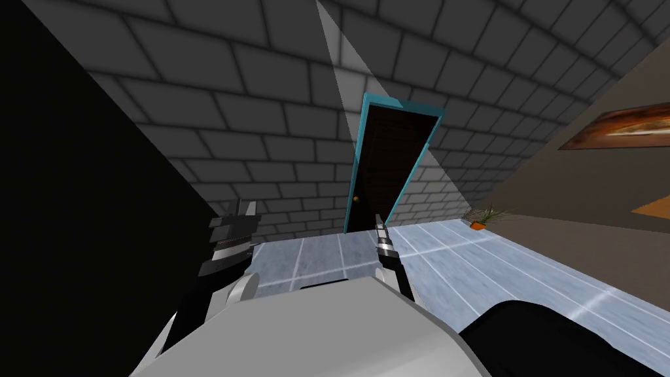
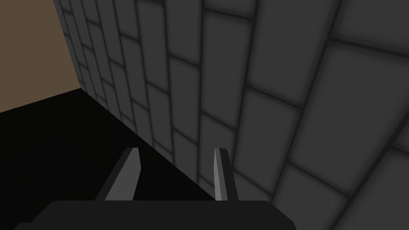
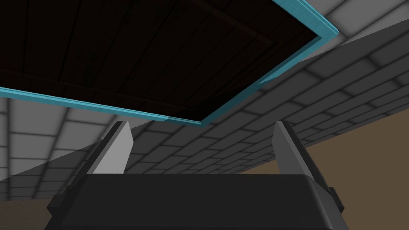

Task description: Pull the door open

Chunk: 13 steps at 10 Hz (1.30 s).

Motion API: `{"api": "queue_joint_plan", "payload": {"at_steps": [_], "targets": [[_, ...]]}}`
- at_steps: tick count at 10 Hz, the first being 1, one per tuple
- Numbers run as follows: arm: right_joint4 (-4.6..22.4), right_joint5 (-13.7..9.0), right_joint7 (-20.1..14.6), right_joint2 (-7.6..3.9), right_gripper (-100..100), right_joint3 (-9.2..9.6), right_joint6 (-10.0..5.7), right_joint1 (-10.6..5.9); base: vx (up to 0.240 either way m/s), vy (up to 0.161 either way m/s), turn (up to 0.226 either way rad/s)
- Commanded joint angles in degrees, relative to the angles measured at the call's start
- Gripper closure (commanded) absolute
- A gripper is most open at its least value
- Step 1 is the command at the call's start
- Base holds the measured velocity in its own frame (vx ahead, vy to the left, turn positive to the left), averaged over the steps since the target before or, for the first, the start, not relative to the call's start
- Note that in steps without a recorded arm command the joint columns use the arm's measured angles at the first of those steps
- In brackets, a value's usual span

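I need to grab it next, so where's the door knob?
In the head view, the orange knob sits on the left edge of the dark door, beside the teal frame, ahead of the right gripper.

A hallway in a home: grey brick walls (image 1: 262, 118), pale tiled floor (image 1: 497, 262), a dark door (image 1: 389, 170) in a teal frame (image 1: 356, 157), a potted plant (image 1: 481, 219), a framed picture (image 1: 621, 127)

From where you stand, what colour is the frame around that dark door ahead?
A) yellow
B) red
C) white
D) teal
D: the frame edging the dark door is teal, set against the grey brick wall.
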Motion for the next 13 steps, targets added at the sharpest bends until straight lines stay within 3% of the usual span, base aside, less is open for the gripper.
{"api": "queue_joint_plan", "payload": {"at_steps": [1, 13], "targets": [[2.35, -0.87, 2.76, -0.38, -100, -0.47, -0.93, -0.22, 0.063, -0.073, 0.277], [17.63, -6.69, 20.95, -2.13, -100, -3.35, -6.3, -1.33, 0.052, -0.083, 0.183]]}}
